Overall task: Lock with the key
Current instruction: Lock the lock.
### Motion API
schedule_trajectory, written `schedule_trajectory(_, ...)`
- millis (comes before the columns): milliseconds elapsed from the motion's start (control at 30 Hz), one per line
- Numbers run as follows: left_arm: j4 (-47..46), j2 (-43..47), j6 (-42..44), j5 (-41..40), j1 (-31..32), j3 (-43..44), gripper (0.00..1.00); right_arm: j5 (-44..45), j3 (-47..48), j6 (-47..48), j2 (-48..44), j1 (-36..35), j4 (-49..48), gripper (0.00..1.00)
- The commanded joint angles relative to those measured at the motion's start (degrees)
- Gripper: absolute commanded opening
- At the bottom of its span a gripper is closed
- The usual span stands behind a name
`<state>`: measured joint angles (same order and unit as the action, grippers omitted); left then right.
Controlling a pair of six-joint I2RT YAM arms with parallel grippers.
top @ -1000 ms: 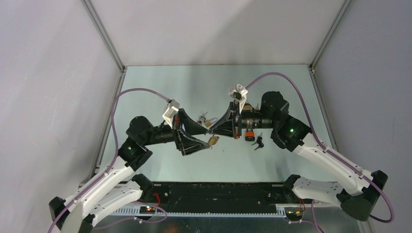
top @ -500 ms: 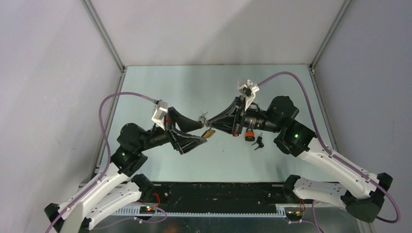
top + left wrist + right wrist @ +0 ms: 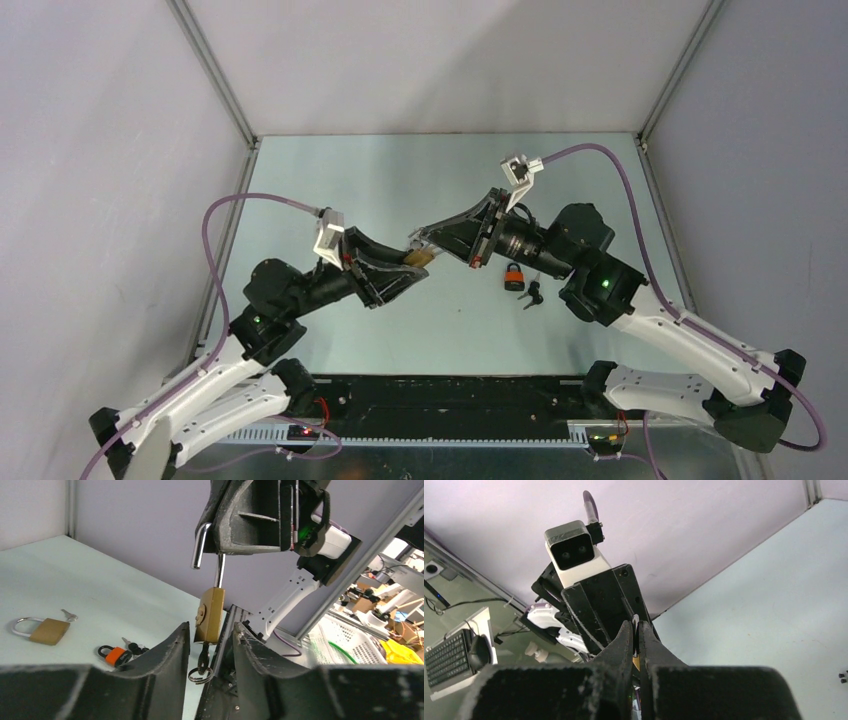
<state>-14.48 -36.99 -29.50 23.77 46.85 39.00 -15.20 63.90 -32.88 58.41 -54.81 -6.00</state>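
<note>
1. Brass padlock (image 3: 211, 615): off the worktop (image 3: 330, 180), held in the air between the two arms, over its middle. The body hangs below the shackle (image 3: 200, 545). The shackle is open, its short leg out of the body and its long leg running down into the body.
2. Key (image 3: 202, 656): seated in the underside of the brass padlock, with a key ring (image 3: 201, 674) hanging from it.
3. Right end effector (image 3: 635, 626): fingers pressed almost together on the shackle, carrying the lock from above. In the right wrist view only a sliver of metal shows between the fingers.
4. Left end effector (image 3: 211, 627): fingers set at a narrow gap. The lower end of the lock body and the key sit between the tips, with a thin space visible on either side. No firm contact can be made out.
5. Second brass padlock (image 3: 42, 630): lying flat on the worktop with its shackle shut and a small key (image 3: 69, 614) just beside it.
6. Orange padlock (image 3: 513, 277): on the worktop below the right arm's wrist.
7. Black-headed keys (image 3: 532, 292): on the worktop just beside the orange padlock.
</note>
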Motion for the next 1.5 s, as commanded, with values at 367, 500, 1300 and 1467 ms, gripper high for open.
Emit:
schedule_trajectory(367,-2.04,-0.40,1.96,-6.75,0.40,0.28,0.51,5.02,0.02,-5.51,-0.40,-0.34,-4.13,0.00)
schedule_trajectory(500,-2.03,-0.05,2.06,-7.55,0.39,0.35,0.52,5.01,-0.29,-5.68,-0.27,-0.38,-3.72,0.00)
schedule_trajectory(1300,-0.55,1.09,3.46,-9.22,0.35,-0.96,0.00,2.85,-3.13,-4.61,-0.43,2.89,-1.68,0.71)
schedule_trajectory(1467,3.84,1.03,5.76,-7.41,0.32,0.20,0.00,-2.53,-6.50,6.82,-4.41,7.88,-0.03,0.86)
